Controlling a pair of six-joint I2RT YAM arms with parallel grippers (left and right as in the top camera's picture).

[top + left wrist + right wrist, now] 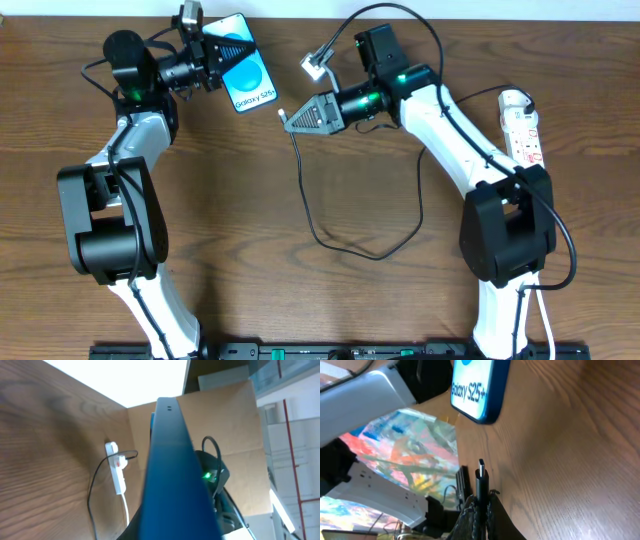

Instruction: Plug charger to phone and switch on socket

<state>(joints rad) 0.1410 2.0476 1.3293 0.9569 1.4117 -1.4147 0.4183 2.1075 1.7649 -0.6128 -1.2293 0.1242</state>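
**Wooden tabletop (320,310): plug near, nothing connected**

Left end effector (222,50) grips the phone (252,80) at the far edge. The right end effector (293,120) clamps the charger (481,476) by its tip, aimed at the phone but short of it. Plugging in and switching the untouched socket (524,128), far right, seemingly remain.

Both arms reach inward, left gripper (225,52) and right gripper (292,120) each clamped closed.

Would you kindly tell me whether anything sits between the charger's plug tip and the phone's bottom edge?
Nothing visible does. The plug tip, held in the right gripper, points toward the phone, with only bare table in the gap. The left gripper holds the phone.
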